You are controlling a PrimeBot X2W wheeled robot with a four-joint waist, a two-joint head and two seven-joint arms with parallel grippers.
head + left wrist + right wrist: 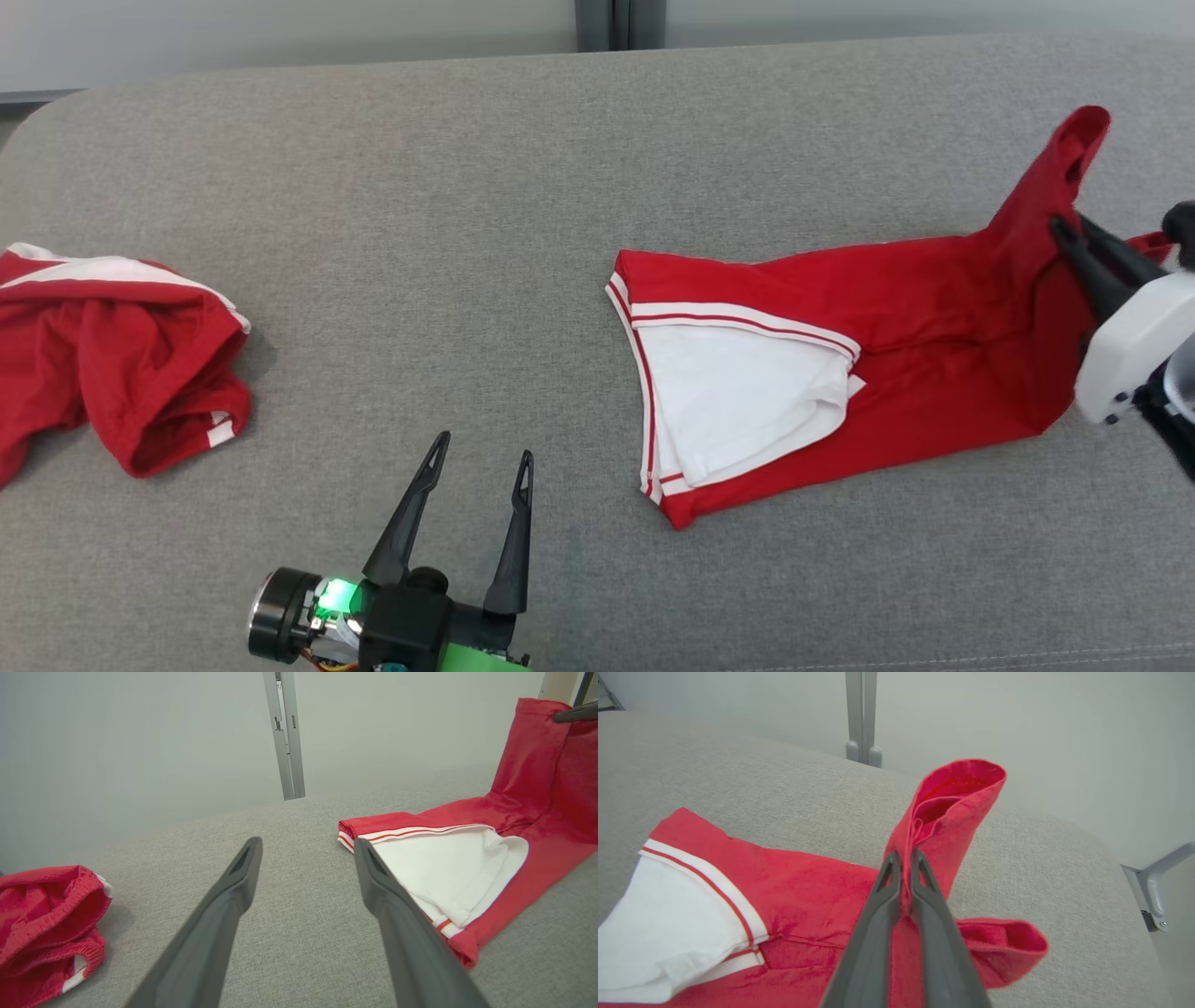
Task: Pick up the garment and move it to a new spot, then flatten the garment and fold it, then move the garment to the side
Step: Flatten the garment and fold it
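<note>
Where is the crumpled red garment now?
The crumpled red garment lies at the head view's far left on the grey cushion, left of the open left claw, apart from the spread garment pinched by the right claw.

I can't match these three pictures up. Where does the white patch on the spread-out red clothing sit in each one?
Head view: white patch of the red garment, right of centre.
Left wrist view: white patch, right of centre, beyond the open left gripper.
Right wrist view: white patch, lower left corner.
Shared landmark: the grey metal post at the back, near the top middle in all three.
</note>
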